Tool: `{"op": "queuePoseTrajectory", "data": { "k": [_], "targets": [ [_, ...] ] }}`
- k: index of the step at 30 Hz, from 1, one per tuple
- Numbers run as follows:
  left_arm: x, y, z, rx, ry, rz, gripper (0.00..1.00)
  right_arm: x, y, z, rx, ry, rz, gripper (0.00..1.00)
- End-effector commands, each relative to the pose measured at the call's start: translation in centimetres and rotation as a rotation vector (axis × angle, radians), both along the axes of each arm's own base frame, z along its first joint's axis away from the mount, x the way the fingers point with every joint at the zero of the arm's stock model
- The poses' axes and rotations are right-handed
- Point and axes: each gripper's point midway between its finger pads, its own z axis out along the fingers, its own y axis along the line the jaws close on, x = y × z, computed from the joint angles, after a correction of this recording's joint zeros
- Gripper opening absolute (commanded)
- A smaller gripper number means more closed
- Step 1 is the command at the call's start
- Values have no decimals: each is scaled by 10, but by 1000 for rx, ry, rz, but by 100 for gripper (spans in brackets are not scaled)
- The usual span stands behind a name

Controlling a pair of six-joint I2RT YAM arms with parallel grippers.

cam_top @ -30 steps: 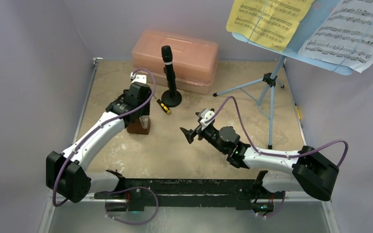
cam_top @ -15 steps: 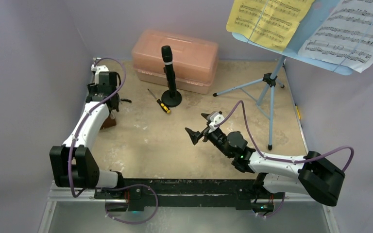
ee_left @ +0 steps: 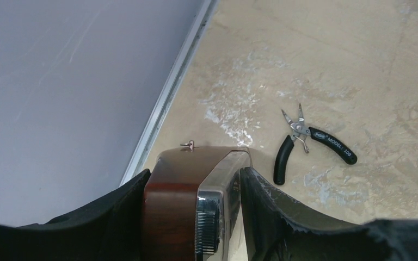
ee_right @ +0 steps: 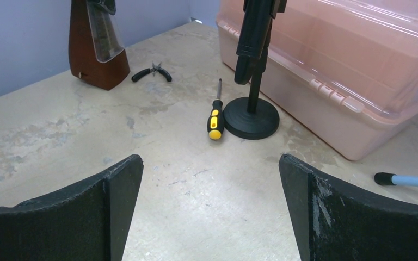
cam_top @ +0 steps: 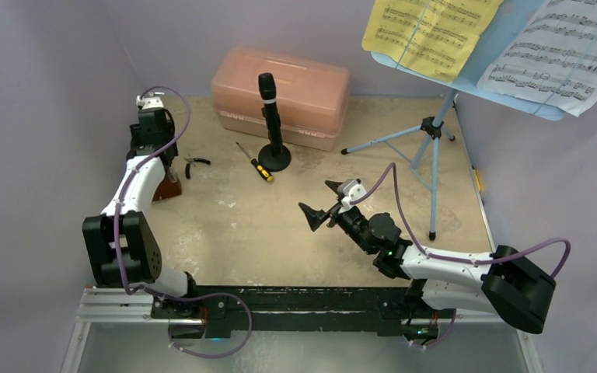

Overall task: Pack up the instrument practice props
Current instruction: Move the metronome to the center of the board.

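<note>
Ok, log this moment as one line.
left jaws: shut on metronome, by left wall | right jaws: open, empty, mid-table | pink case: closed

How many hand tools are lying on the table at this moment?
2. The black-handled pliers lie at the far left, beside the metronome; the yellow-and-black screwdriver lies next to the round base of the black microphone's stand. None seems hidden.

Overhead camera looks down; both wrist cameras see the pliers (ee_left: pixel 302 130).
</note>
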Motion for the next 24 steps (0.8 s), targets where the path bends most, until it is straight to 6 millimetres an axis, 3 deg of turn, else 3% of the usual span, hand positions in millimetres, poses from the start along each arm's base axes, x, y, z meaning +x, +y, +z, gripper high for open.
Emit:
{"op": "queuePoseTrajectory", "data": {
  "k": [1,7,9,12,16,24],
  "targets": [
    [45,-9,33,40,-116,-175,9,2,-7,17,68,-32,-27,98],
    [61,-13,24,62,-84,-251,14,1,-5,13,75,-36,-20,98],
    [62,-12,21,66,-77,-252,19,4,-2,7,59,-25,-19,98],
    [58,-8,17,72,-71,-225,40,6,4,2,38,-14,-10,98],
    [50,4,33,104,-103,-137,54,12,9,2,10,-23,-19,98],
    [24,24,71,146,-167,67,67,18,16,6,-25,-14,-22,98]
  ]
}}
